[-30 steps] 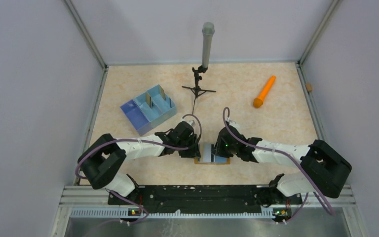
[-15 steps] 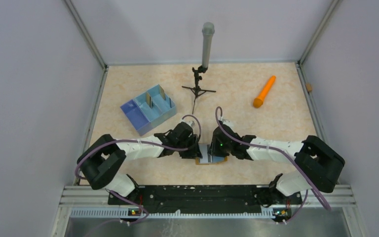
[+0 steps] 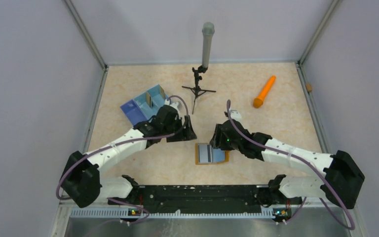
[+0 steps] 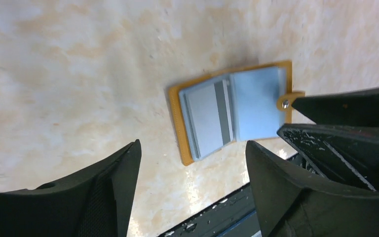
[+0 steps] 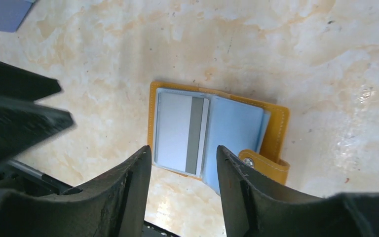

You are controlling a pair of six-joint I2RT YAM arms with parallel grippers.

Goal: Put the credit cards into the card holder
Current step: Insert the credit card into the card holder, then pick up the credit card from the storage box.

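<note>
The mustard-orange card holder [image 3: 199, 154] lies open and flat on the table between my grippers, snap tab [image 5: 264, 165] to its right. A grey card with a dark stripe [image 5: 180, 133] lies on its left page; it also shows in the left wrist view [image 4: 207, 121]. Two more cards [image 3: 149, 100] stand upright in the blue tray [image 3: 132, 111]. My left gripper [image 3: 190, 134] is open and empty, up and left of the holder [image 4: 177, 123]. My right gripper [image 3: 215, 140] is open and empty, just above the holder's far right edge [image 5: 276, 128].
A grey cylinder on a small black tripod [image 3: 207, 42] stands at the back centre. An orange cone-shaped stick [image 3: 264, 91] lies at the back right. A black rail [image 3: 202, 195] runs along the near table edge. Walls enclose the table on three sides.
My left gripper has pulled away from the holder, back and left toward the blue tray. My right gripper has backed off slightly upward. The holder stays open with the striped card on it.
</note>
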